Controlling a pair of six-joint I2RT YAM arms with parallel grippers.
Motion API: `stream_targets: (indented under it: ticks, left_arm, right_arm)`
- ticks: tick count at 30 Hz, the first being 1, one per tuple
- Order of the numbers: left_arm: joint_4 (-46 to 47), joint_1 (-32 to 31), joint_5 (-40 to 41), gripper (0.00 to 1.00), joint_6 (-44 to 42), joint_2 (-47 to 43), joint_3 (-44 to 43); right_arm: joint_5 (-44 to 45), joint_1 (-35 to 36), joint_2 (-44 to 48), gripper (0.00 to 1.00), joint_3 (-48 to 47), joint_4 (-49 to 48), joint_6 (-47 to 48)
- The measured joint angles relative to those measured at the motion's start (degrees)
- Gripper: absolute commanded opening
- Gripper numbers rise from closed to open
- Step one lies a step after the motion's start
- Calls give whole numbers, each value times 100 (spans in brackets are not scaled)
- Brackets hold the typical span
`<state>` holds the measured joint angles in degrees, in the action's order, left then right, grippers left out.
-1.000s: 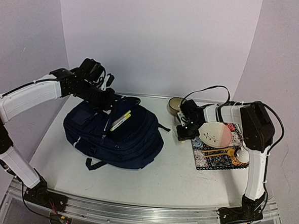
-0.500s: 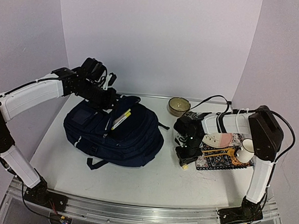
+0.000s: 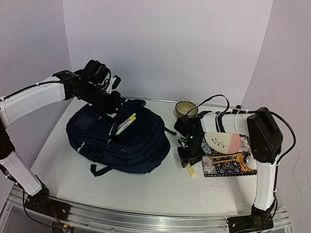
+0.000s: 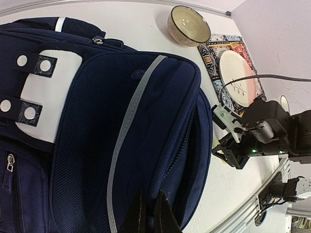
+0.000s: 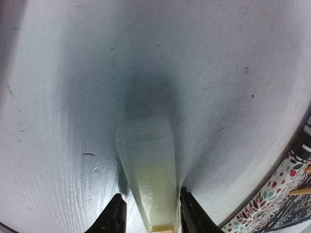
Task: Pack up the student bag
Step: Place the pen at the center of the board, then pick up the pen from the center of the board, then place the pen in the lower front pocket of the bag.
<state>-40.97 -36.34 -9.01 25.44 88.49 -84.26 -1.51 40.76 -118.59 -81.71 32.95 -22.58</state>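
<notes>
The navy student bag [image 3: 117, 138] lies at the left of the table, with a yellow-and-white pen [image 3: 126, 124] sticking out of its open top. My left gripper [image 3: 113, 100] is shut on the fabric rim of the bag's open pocket [image 4: 160, 194], seen in the left wrist view with its fingertips pinching the cloth [image 4: 149, 218]. My right gripper [image 3: 187, 159] points down at the table right of the bag. Its fingers [image 5: 116, 213] straddle a pale yellow block [image 5: 148, 165] lying on the table, with a small gap on the left side. The block also shows in the top view [image 3: 193, 172].
A patterned mat [image 3: 231, 166] lies at the right with a pink-and-white plate [image 3: 222, 142] and an orange tool [image 3: 228, 158] on it. A tan bowl [image 3: 186, 108] stands behind it near the back wall. The right arm's cable loops over the plate.
My right gripper came forward from beside the bowl and down to the table at the mat's left edge, over the yellow block. The left arm and bag have not moved.
</notes>
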Motion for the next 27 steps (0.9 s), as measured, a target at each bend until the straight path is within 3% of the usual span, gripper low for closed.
stream_targets:
  ticks: [9,17,21,27]
  left_arm:
    - [0,2,-21,0,11,-108,42]
    - [4,2,-161,0,39,-183,82]
    - [35,6,-310,0,61,-231,165]
    - [95,23,-570,0,106,-251,224]
  right_arm:
    - [262,73,-102,14,-96,321,-131]
    - [-3,80,133,11,-98,375,-186]
    - [-361,80,710,5,-234,342,-363]
    - [-1056,106,1686,4,-430,-272,-1075]
